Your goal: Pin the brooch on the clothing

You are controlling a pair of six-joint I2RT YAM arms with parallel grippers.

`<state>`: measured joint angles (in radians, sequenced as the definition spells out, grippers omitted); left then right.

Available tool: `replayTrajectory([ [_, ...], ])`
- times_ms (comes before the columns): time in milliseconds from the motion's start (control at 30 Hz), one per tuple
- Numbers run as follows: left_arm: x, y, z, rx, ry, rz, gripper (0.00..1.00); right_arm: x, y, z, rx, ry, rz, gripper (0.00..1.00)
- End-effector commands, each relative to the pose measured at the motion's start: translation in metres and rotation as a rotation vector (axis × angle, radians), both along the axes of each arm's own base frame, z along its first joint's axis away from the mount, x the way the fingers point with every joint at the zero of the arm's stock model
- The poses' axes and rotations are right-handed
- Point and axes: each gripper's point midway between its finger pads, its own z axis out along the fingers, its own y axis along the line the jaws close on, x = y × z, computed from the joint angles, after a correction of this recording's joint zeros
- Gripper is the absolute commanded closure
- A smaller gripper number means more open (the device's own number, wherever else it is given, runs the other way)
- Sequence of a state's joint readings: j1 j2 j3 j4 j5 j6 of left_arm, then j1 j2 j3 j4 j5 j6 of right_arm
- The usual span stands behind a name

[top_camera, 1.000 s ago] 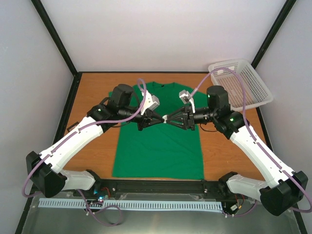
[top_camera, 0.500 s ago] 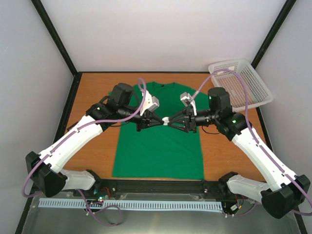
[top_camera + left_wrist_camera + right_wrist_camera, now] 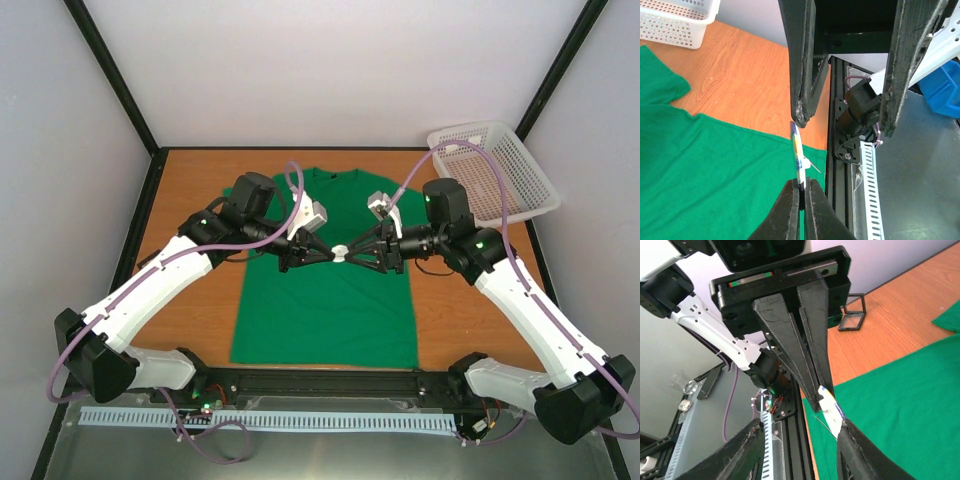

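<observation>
From above, the left hand [image 3: 330,252] and right hand [image 3: 352,250] meet over the green T-shirt [image 3: 325,310], which is spread midway between the left and right edges of the table [image 3: 190,180]. The left wrist view shows the left hand pinched shut on the brooch [image 3: 798,150], held edge-on above the T-shirt. The right wrist view shows the right hand partly open, gripping nothing, with one fingertip [image 3: 844,426] just beside the brooch.

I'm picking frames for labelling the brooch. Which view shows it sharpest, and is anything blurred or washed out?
Top external: even light, no glare, but the brooch is a pale speck. Left wrist: sharpest, the brooch edge-on in the left gripper. Right wrist: the right gripper is soft-focus, the brooch less crisp.
</observation>
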<state>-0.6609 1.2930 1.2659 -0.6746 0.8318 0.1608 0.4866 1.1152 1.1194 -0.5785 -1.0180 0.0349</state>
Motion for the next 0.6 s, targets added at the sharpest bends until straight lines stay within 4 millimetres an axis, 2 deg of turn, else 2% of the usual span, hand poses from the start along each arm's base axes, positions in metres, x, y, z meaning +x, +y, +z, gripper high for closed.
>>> replayTrajectory([
  [0,-0.011,-0.003,0.019,-0.055,-0.042,-0.065,0.99,0.010,-0.010,-0.004,-0.061,-0.044,-0.088,0.58],
  [233,-0.014,-0.003,0.018,-0.062,-0.031,-0.078,0.99,0.012,-0.006,-0.014,-0.059,-0.010,-0.075,0.61],
  [500,-0.017,-0.004,0.022,-0.076,-0.021,-0.094,0.99,0.008,0.003,-0.002,0.017,0.005,-0.002,0.82],
  [567,-0.017,-0.004,0.024,-0.080,-0.020,-0.090,0.99,0.005,0.004,0.002,0.038,0.009,0.019,0.94],
])
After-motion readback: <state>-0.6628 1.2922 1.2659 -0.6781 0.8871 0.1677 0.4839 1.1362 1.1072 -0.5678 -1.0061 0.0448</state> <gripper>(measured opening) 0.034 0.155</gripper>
